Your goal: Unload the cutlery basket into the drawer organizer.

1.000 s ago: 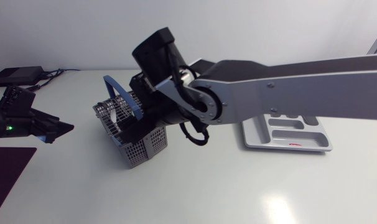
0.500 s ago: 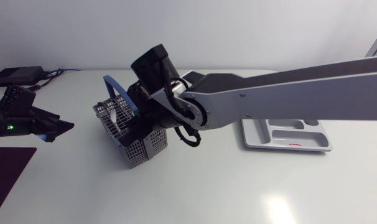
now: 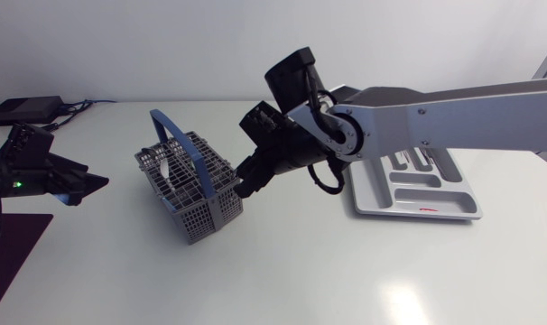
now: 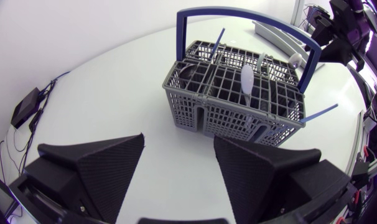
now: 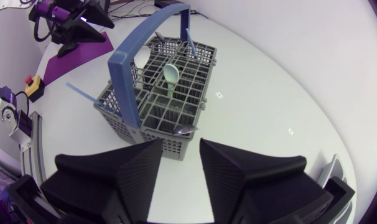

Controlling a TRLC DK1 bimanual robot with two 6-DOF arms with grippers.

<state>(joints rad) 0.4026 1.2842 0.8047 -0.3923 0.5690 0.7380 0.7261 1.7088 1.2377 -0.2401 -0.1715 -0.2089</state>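
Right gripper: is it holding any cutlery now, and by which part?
Nothing is held: the right gripper is open and empty, with a corner of the basket just ahead of it.

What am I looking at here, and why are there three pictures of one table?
These are two robot arms at a white table. One picture comes from a fixed camera above. The other two come from a small camera on each arm's wrist, so the black wedges at their lower edge are that arm's own fingers. On the table stand a grey cutlery basket with a blue handle, holding spoons and other pieces, and a grey drawer organizer. The right gripper is close to the basket, and the left gripper is farther from it. Both are open and hold nothing.
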